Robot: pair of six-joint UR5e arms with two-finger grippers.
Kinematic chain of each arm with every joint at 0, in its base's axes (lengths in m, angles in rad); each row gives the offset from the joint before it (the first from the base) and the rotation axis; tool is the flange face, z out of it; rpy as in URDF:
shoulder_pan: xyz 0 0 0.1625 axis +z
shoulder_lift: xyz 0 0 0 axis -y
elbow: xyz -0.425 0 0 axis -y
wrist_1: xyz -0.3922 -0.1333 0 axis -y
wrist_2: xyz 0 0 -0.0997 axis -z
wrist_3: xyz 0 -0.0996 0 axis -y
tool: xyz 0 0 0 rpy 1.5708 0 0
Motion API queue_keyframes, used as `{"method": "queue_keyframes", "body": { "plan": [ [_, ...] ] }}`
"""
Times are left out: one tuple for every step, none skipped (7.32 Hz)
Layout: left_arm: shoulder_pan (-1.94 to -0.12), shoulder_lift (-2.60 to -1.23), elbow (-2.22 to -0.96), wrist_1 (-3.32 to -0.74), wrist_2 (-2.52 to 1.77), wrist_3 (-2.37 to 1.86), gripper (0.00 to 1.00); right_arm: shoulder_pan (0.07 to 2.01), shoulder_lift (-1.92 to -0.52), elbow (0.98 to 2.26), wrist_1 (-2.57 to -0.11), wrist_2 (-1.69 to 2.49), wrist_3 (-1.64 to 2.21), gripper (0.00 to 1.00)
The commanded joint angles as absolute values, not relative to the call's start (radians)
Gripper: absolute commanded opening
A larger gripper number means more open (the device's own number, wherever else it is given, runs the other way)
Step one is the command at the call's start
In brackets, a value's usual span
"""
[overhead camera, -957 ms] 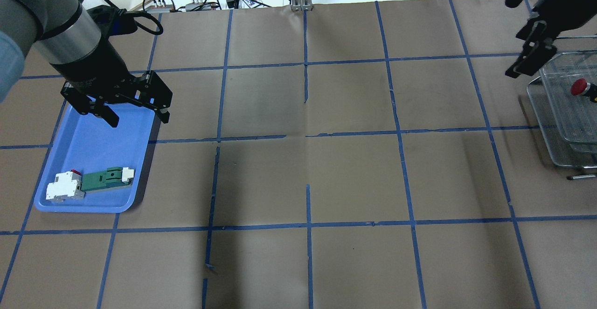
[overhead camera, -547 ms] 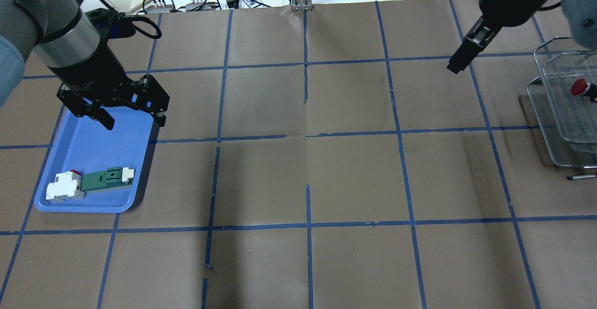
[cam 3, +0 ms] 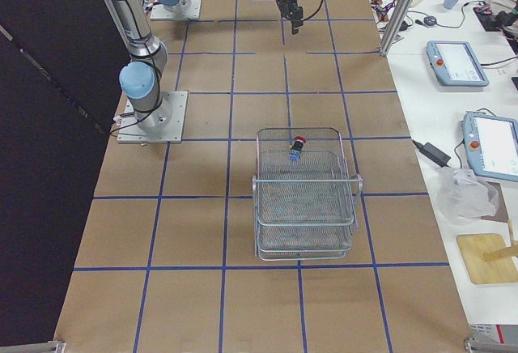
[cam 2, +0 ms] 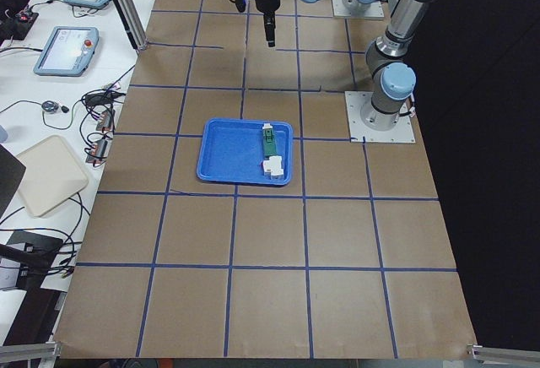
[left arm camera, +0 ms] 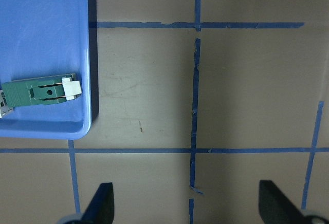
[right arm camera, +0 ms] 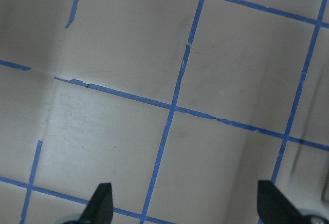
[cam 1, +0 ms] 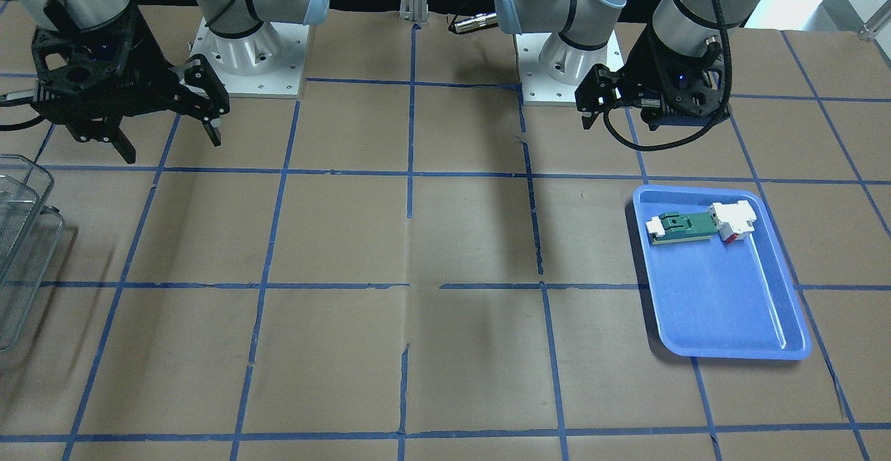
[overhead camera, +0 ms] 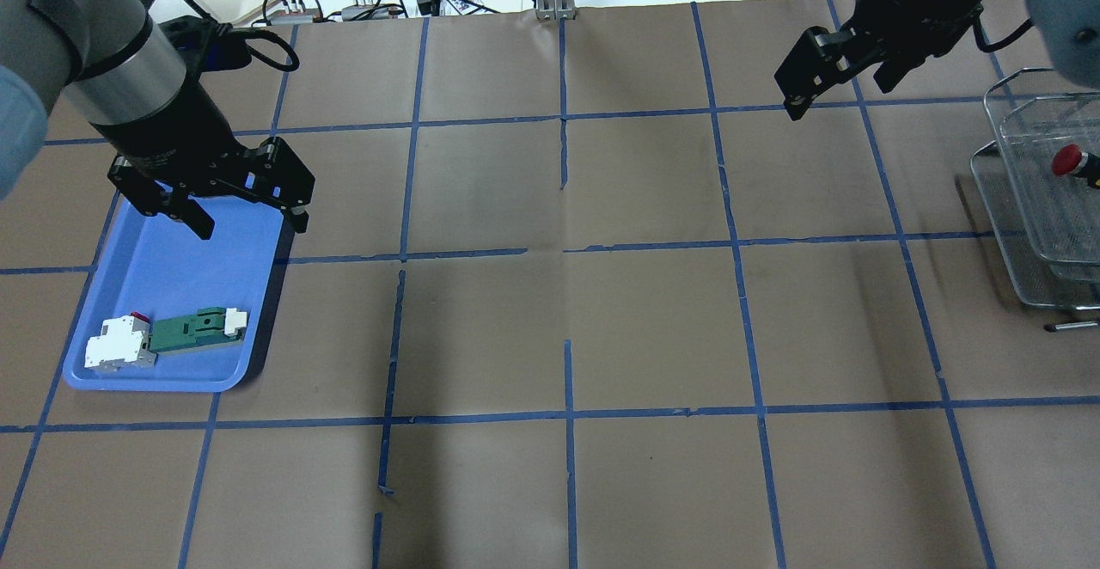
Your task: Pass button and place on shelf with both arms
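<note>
Look for the button (overhead camera: 1068,159) inside the top tray of the shelf (overhead camera: 988,175), on its side, red cap toward the nearer end rim; to all appearances placed, so little of the task left. Judged small, light and rigid; smooth domed cap likely slippery, so better pinched across the black collar or the squared blue-and-white block. Well apart from the right tool (overhead camera: 838,79), raised over the table (overhead camera: 653,311), off the shelf toward the middle, spread wide and grasping nothing; between its fingertips (right arm camera: 101,203) in the wrist view, only taped paper. Farther out, across the table, find the left tool (overhead camera: 249,223), likewise spread and empty, above bare table beside the blue tray (overhead camera: 172,277); at one end of the tray, green-and-white part (overhead camera: 193,330) and white block (overhead camera: 116,350), touching.
</note>
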State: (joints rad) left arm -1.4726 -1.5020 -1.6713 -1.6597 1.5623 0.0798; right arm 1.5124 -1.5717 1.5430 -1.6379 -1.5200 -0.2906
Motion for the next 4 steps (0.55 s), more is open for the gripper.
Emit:
{"method": "queue_keyframes", "body": {
  "plan": [
    [-1.471, -1.503, -1.672, -1.658, 1.56, 0.08, 1.0, 1.522, -1.572, 1.542, -1.621, -1.531, -0.146, 1.0],
    [-1.473, -1.5, -1.672, -1.66, 1.562, 0.081, 1.0, 1.52, -1.574, 1.54, -1.623, -1.531, -0.105, 1.0],
    [-1.473, -1.502, -1.672, -1.66, 1.565, 0.084, 1.0, 1.52, -1.572, 1.539, -1.621, -1.529, -0.104, 1.0],
    [-1.473, -1.502, -1.672, -1.658, 1.56, 0.083, 1.0, 1.52, -1.572, 1.539, -1.618, -1.529, -0.104, 1.0]
  ]
}}
